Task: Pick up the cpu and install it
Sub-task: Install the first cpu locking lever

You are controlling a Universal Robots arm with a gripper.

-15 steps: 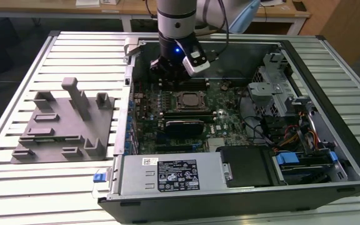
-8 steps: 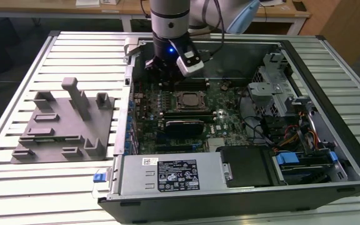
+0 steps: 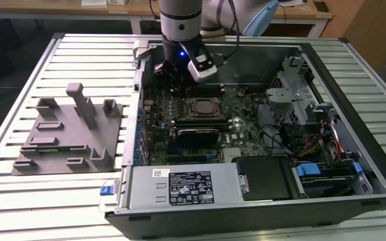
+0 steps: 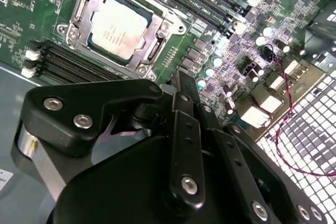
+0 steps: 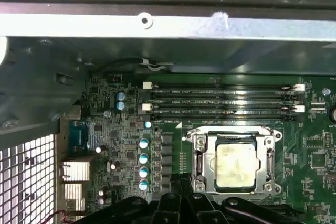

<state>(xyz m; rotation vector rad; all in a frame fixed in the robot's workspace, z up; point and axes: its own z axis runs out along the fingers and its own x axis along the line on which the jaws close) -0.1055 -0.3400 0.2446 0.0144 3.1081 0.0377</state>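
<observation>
- We see the gripper (image 4: 185, 80) from behind in both wrist views (image 5: 178, 184). Its black fingers (image 4: 184, 129) lie closed against each other with nothing between them.
- In the exterior view the gripper (image 3: 169, 73) hangs from the arm inside the open computer case (image 3: 374, 150). It is low over the motherboard (image 3: 243, 133), near the far wall of the case.
- The cpu (image 4: 118, 30) is apart from the gripper. It sits flat inside the metal-framed socket (image 4: 157, 51), its pale silvery top facing up.
- In the first wrist view the cpu (image 5: 237, 166) lies just beyond the fingertips and off to one side, framed by the socket (image 5: 199, 153).
- In the exterior view the cpu (image 3: 203, 106) is near the middle of the board, closer to us than the gripper and a little toward the exterior view's right.
- Long dark memory slots (image 5: 220, 100) run between the socket and the case wall.
- A row of small round capacitors (image 5: 143, 163) stands beside the socket.
- A thin red wire (image 4: 283, 77) loops over the perforated metal panel (image 4: 310, 129) at the edge of the board.
- A gray power supply (image 3: 179, 187) fills the near end of the case.
- A large gray slotted fixture (image 3: 66, 135) stands outside the case on the ribbed metal tabletop (image 3: 86, 55), on the exterior view's left.
</observation>
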